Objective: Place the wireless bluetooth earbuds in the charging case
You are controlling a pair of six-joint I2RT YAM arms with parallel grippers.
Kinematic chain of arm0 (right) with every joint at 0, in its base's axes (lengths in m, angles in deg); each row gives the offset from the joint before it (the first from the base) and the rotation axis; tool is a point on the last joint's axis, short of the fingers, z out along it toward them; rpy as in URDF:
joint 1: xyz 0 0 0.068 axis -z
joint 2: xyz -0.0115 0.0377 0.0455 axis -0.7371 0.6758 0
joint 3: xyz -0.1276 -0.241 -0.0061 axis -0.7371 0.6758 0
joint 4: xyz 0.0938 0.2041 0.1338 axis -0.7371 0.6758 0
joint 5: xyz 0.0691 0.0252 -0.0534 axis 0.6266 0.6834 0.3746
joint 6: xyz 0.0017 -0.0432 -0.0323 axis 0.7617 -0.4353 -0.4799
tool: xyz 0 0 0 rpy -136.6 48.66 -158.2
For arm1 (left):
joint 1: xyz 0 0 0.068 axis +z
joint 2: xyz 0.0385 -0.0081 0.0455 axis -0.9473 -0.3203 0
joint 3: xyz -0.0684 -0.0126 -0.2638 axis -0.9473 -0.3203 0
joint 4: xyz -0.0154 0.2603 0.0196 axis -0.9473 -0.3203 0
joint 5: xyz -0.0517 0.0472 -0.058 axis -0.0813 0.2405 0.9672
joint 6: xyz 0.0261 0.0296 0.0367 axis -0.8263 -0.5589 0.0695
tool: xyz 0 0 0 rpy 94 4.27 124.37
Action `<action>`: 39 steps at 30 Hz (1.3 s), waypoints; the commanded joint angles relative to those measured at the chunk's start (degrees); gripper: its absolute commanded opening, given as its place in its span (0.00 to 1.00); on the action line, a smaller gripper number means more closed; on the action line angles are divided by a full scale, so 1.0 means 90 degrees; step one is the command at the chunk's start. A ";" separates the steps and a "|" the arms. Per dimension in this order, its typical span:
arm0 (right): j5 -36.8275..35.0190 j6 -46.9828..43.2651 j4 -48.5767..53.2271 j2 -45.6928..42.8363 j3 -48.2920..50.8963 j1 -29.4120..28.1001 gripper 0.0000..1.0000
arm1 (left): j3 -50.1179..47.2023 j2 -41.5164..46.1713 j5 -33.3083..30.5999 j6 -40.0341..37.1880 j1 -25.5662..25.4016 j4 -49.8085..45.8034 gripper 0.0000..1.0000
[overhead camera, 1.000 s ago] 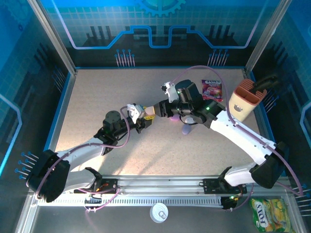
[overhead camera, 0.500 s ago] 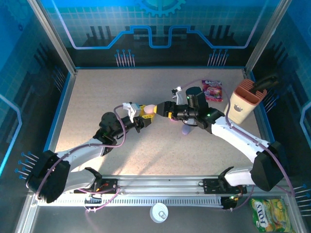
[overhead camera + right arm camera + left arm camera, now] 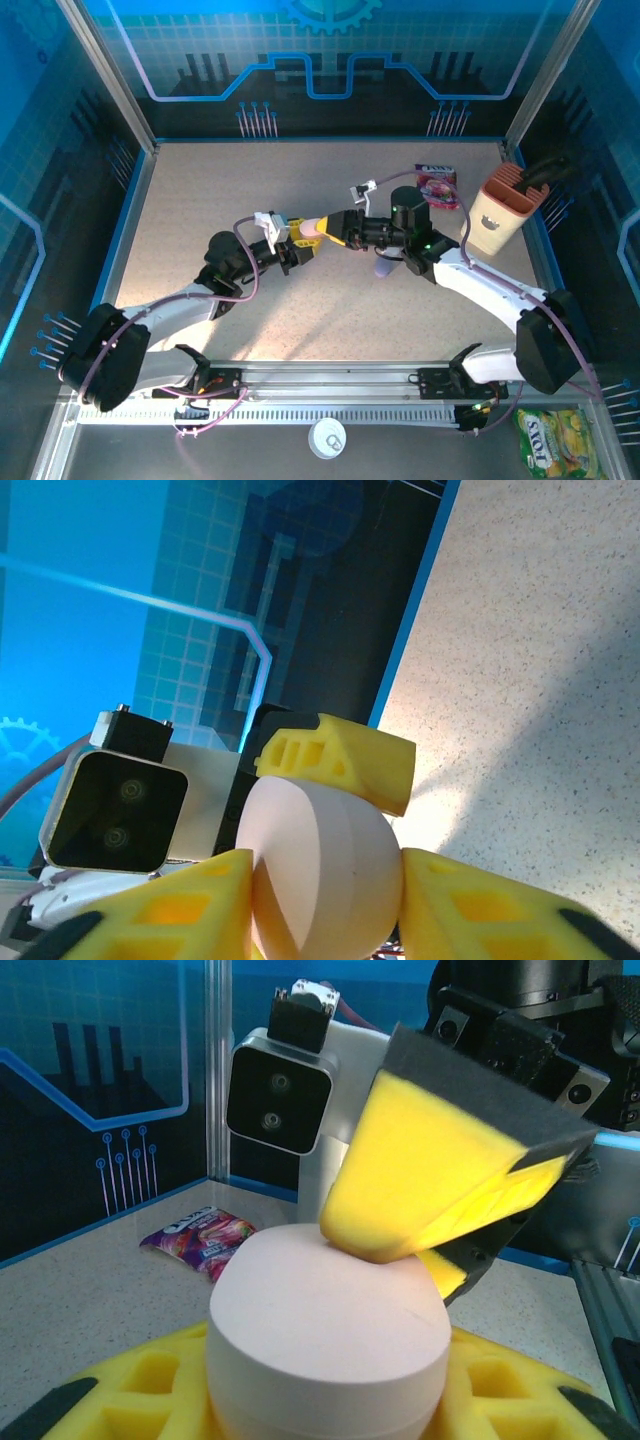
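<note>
A pale pink oval charging case (image 3: 308, 226) is held above the table's middle, where both grippers meet. My left gripper (image 3: 301, 243) is shut on its lower half; in the left wrist view the case (image 3: 330, 1330) rises from between the yellow pads (image 3: 130, 1390). My right gripper (image 3: 323, 229) comes in from the right and is shut on the case's upper half; its pads (image 3: 180, 910) flank the case (image 3: 320, 870) on both sides. The case's seam looks closed. The earbuds are out of view.
A purple pebble-shaped object (image 3: 383, 268) lies under the right arm. A candy packet (image 3: 437, 185) and a beige holder (image 3: 500, 210) with a black tool stand at the back right. A white cap (image 3: 327, 437) and a snack bag (image 3: 555, 445) lie beyond the front rail.
My right gripper turned and closed slightly on the top of the pink case. The left gripper kept its grip and shifted only slightly.
</note>
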 commanded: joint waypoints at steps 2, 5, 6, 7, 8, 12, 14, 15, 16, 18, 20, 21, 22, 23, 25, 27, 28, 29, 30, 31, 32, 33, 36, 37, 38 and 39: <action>0.0064 0.0074 -0.0266 -0.0034 0.0094 0.0061 0.20 | 0.0021 -0.0030 0.0239 0.0041 0.0013 0.0301 0.26; 0.0041 0.0006 -0.0215 -0.0072 0.0111 0.0083 0.19 | 0.0007 -0.0041 0.0177 0.0003 0.0015 0.0279 0.41; 0.0008 -0.0047 -0.0163 -0.0088 0.0114 0.0090 0.19 | -0.0005 -0.0046 0.0153 -0.0032 0.0010 0.0255 0.51; -0.0045 -0.0130 -0.0091 -0.0119 0.0132 0.0106 0.19 | -0.0017 -0.0026 0.0130 -0.0057 0.0017 0.0203 0.61; -0.0132 -0.0212 0.0004 -0.0156 0.0149 0.0126 0.19 | -0.0021 -0.0007 0.0118 -0.0093 0.0010 0.0136 0.72; -0.0837 -0.1103 0.1314 -0.0345 0.0201 0.0285 0.19 | -0.0031 0.0241 0.0088 -0.0312 0.0011 -0.0566 0.99; -0.1373 -0.1552 0.1955 -0.0414 0.0281 0.0348 0.19 | -0.0067 0.0385 0.0087 -0.0503 0.0009 -0.1002 0.99; -0.1624 -0.1710 0.2244 -0.0436 0.0334 0.0376 0.19 | -0.0058 0.0478 0.0094 -0.0655 0.0010 -0.1333 0.99; -0.1830 -0.1855 0.2414 -0.0455 0.0422 0.0402 0.19 | -0.0033 0.0586 0.0103 -0.0840 -0.0005 -0.1703 0.99; -0.2147 -0.2078 0.2670 -0.0447 0.0544 0.0416 0.20 | 0.0019 0.0753 0.0041 -0.1213 -0.0062 -0.2401 0.99; -0.2416 -0.2204 0.2798 -0.0383 0.0705 0.0430 0.20 | 0.0197 0.0843 -0.0085 -0.1677 -0.0209 -0.3243 0.99; -0.2513 -0.2238 0.2806 -0.0316 0.0803 0.0449 0.20 | 0.0300 0.0840 -0.0133 -0.1911 -0.0292 -0.3650 0.99; -0.2578 -0.2250 0.2802 -0.0221 0.0892 0.0468 0.20 | 0.0372 0.0810 -0.0181 -0.2072 -0.0379 -0.3916 0.99; -0.2628 -0.2277 0.2768 -0.0137 0.0961 0.0485 0.20 | 0.0413 0.0781 -0.0195 -0.2173 -0.0439 -0.4076 0.99; -0.2667 -0.2271 0.2630 0.0116 0.1110 0.0490 0.20 | 0.0485 0.0688 -0.0230 -0.2308 -0.0523 -0.4341 0.99; -0.2673 -0.2234 0.2467 0.0370 0.1225 0.0492 0.20 | 0.0555 0.0601 -0.0288 -0.2436 -0.0586 -0.4556 0.99; -0.2659 -0.2232 0.2414 0.0508 0.1260 0.0496 0.20 | 0.0603 0.0544 -0.0324 -0.2503 -0.0621 -0.4702 0.99; -0.2647 -0.2224 0.2369 0.0628 0.1271 0.0491 0.21 | 0.0650 0.0493 -0.0330 -0.2556 -0.0642 -0.4815 0.99; -0.2641 -0.2229 0.2293 0.0755 0.1292 0.0490 0.21 | 0.0691 0.0441 -0.0332 -0.2620 -0.0659 -0.4913 0.99; -0.2604 -0.2214 0.2239 0.0850 0.1296 0.0493 0.21 | 0.0723 0.0403 -0.0316 -0.2651 -0.0663 -0.4994 0.99; -0.2560 -0.2207 0.2197 0.0948 0.1296 0.0495 0.21 | 0.0762 0.0358 -0.0291 -0.2682 -0.0673 -0.5058 0.99; -0.2511 -0.2227 0.2192 0.1027 0.1276 0.0491 0.22 | 0.0787 0.0324 -0.0271 -0.2701 -0.0676 -0.5089 0.99; -0.2535 -0.2287 0.2310 0.1125 0.1189 0.0471 0.25 | 0.0849 0.0244 -0.0201 -0.2729 -0.0692 -0.5168 0.99; -0.2560 -0.2312 0.2366 0.1107 0.1172 0.0471 0.27 | 0.0852 0.0220 -0.0180 -0.2727 -0.0689 -0.5178 0.99; -0.2605 -0.2351 0.2438 0.1059 0.1148 0.0470 0.32 | 0.0861 0.0206 -0.0151 -0.2730 -0.0686 -0.5178 0.99; -0.2668 -0.2398 0.2529 0.0981 0.1116 0.0476 0.37 | 0.0864 0.0196 -0.0134 -0.2727 -0.0688 -0.5160 0.99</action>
